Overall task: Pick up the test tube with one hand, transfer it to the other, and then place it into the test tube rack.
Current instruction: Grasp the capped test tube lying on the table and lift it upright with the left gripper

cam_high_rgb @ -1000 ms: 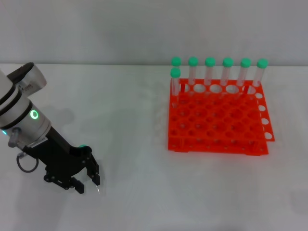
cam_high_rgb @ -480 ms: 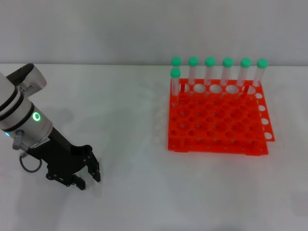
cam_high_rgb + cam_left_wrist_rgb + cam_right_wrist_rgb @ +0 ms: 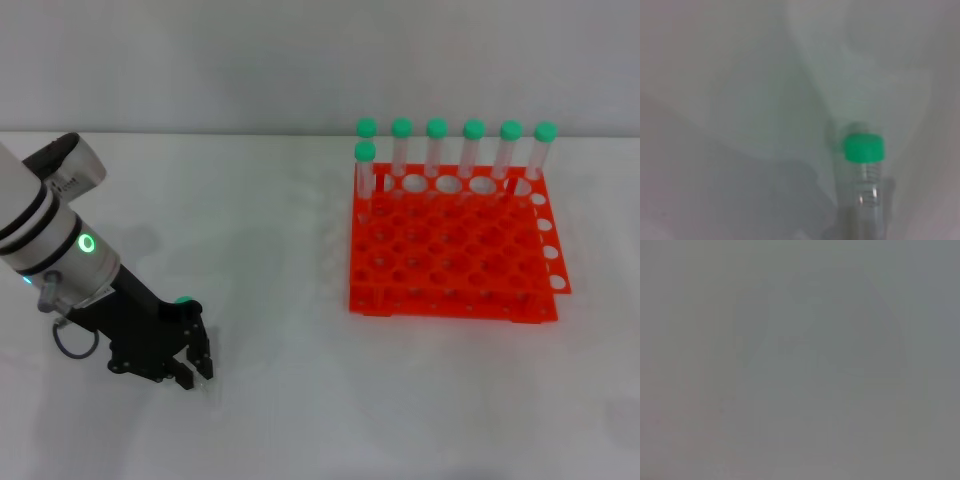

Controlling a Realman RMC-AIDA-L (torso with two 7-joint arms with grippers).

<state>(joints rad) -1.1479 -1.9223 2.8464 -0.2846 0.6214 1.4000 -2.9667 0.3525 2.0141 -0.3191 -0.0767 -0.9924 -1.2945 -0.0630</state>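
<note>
The test tube lies on the white table under my left gripper (image 3: 195, 373). In the head view only its green cap (image 3: 183, 299) peeks out behind the black gripper body. The left wrist view shows the green cap (image 3: 864, 148) and the clear threaded tube body (image 3: 870, 200) running toward the camera. The left gripper is low at the table's front left, its two fingers drawn close together around the tube. The orange-red test tube rack (image 3: 450, 305) stands to the right, well apart from the gripper. My right gripper is out of view.
Several green-capped tubes (image 3: 437, 150) stand upright in the rack's back row, and one more stands at its left side (image 3: 365, 170). White table surface (image 3: 280, 260) lies between the left gripper and the rack. The right wrist view shows only plain grey.
The left gripper's fingers have closed in a little to a narrow gap around the tube. The arm has shifted slightly right and toward the rack side.
</note>
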